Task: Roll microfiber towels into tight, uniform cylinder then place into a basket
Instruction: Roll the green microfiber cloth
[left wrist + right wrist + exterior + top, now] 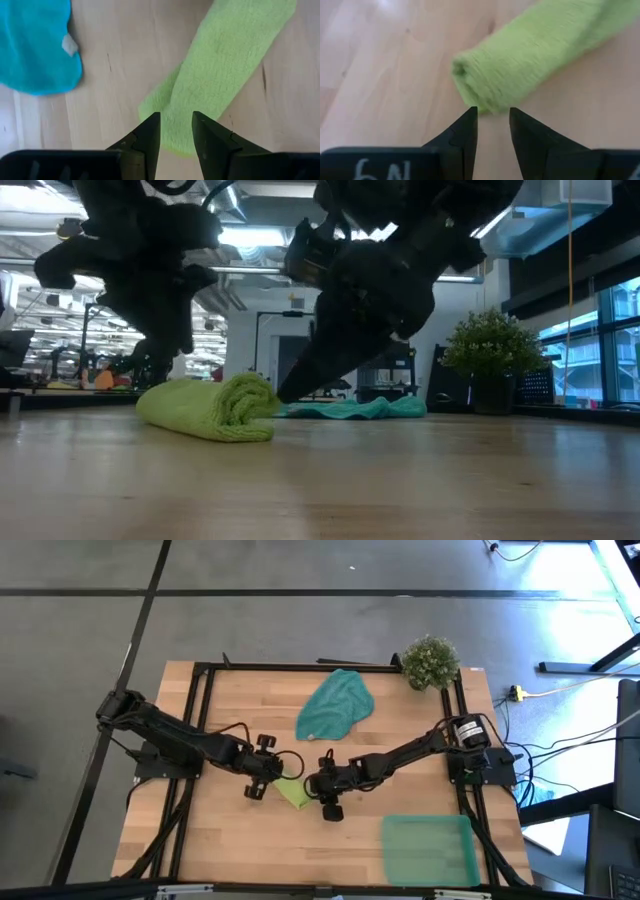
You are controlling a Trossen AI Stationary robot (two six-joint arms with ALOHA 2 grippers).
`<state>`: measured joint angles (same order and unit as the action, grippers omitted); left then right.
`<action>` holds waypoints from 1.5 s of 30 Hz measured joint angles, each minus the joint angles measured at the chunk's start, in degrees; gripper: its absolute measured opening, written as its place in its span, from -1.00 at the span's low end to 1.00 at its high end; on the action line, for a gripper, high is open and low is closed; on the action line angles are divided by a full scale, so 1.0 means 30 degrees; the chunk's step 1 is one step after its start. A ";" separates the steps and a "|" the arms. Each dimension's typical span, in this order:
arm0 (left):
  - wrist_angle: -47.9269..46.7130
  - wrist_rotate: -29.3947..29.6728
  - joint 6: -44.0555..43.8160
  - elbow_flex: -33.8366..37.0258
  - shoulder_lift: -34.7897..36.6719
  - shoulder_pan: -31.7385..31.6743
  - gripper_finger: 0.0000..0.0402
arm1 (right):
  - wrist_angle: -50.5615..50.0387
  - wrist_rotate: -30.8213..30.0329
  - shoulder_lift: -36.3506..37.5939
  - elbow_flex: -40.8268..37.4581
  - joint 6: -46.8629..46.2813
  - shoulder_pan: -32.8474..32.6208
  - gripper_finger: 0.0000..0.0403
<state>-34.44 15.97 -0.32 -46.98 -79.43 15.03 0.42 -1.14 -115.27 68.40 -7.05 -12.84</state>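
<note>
On the wooden table [200, 840], the rolled lime green towel [292, 791] lies between left gripper [268, 772] and right gripper [312, 783], both with jaws slightly parted, holding nothing.

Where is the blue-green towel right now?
In the high view the crumpled teal blue-green cloth towel lies unrolled at the table's far middle, just left of the small bushy green plant and beyond the lime green towel roll.
</note>
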 joint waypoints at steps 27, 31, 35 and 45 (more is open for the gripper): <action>0.0622 0.0735 -0.4725 0.3322 -0.0179 -0.1606 -0.46 | 0.4091 0.1341 -0.1376 0.0029 -0.1126 -0.1807 -0.43; 0.1687 -0.0240 -0.4270 0.3322 -0.0179 -0.1081 -0.46 | 0.4028 0.0291 -0.1799 0.0007 -0.1128 -0.1784 -0.43; 0.2401 -0.0826 -0.4267 0.3322 -0.0179 -0.0446 -0.46 | 0.3863 -0.0692 -0.1799 0.0007 -0.1051 -0.1478 -0.43; 0.2763 -0.1666 -0.5352 0.3322 -0.0179 0.1224 -0.46 | 0.2533 -0.0757 -0.1799 0.0007 -0.0515 -0.0950 -0.43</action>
<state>-26.16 10.97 -16.38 -37.01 -79.96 18.70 8.02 -3.41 -120.66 68.42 -8.59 -15.69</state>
